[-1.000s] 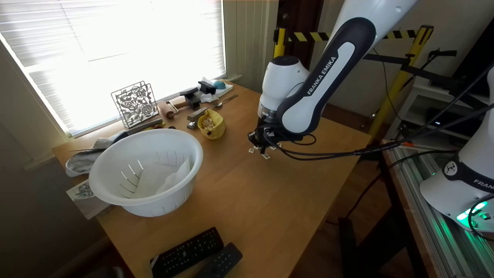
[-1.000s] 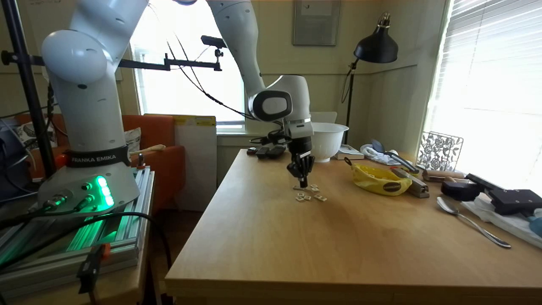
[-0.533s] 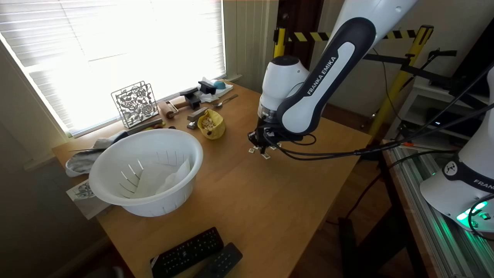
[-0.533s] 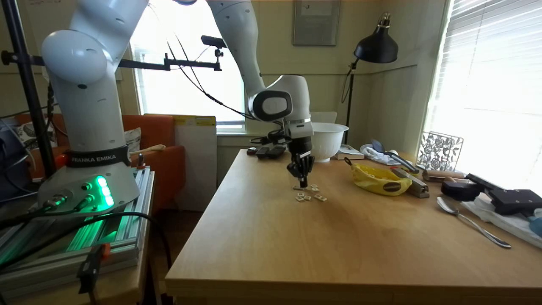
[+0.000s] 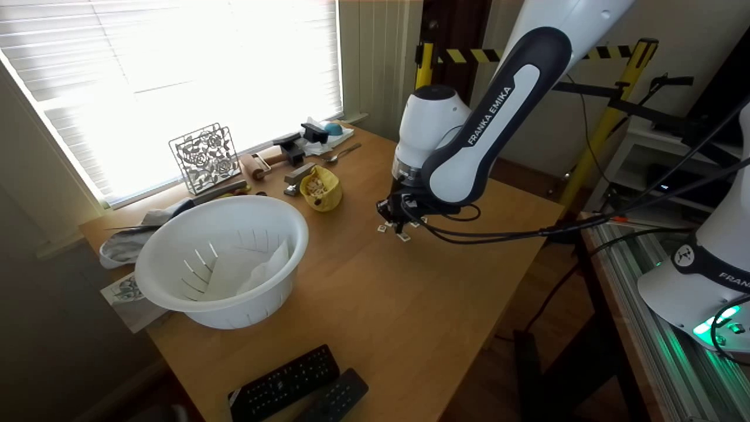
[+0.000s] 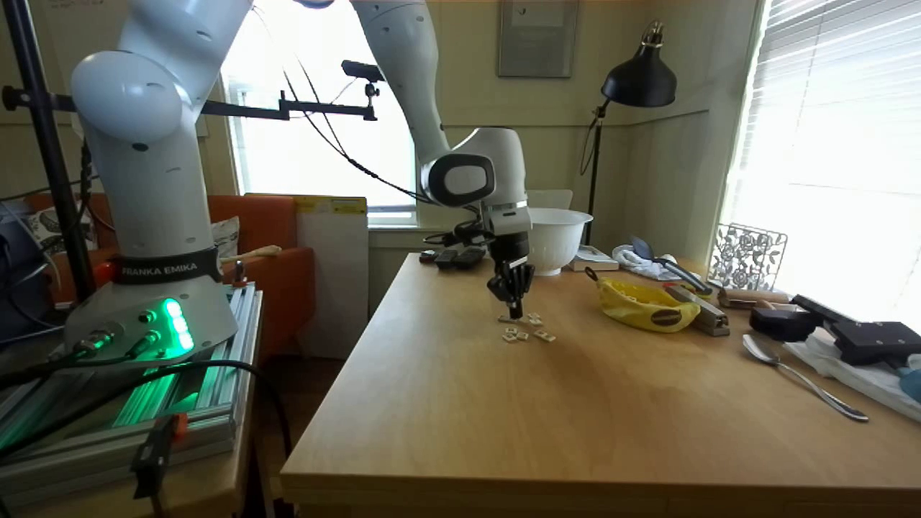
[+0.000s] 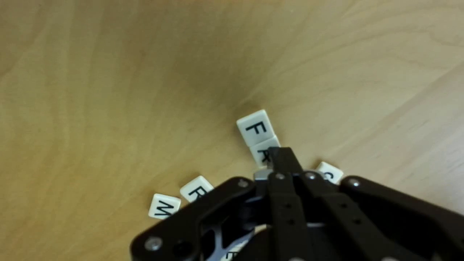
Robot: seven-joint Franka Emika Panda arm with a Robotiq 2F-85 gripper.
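Letter tiles (image 7: 256,127), white, squarish, black-lettered, lying face up

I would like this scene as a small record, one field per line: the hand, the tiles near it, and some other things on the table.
hand: low among the tiles; jaws look closed; contact unclear
F tile: face up, against a second tile that the hand partly hides in the wrist view
bowl: white, with slits
pouch: yellow, open, pale pieces inside
remotes: two, black, close together
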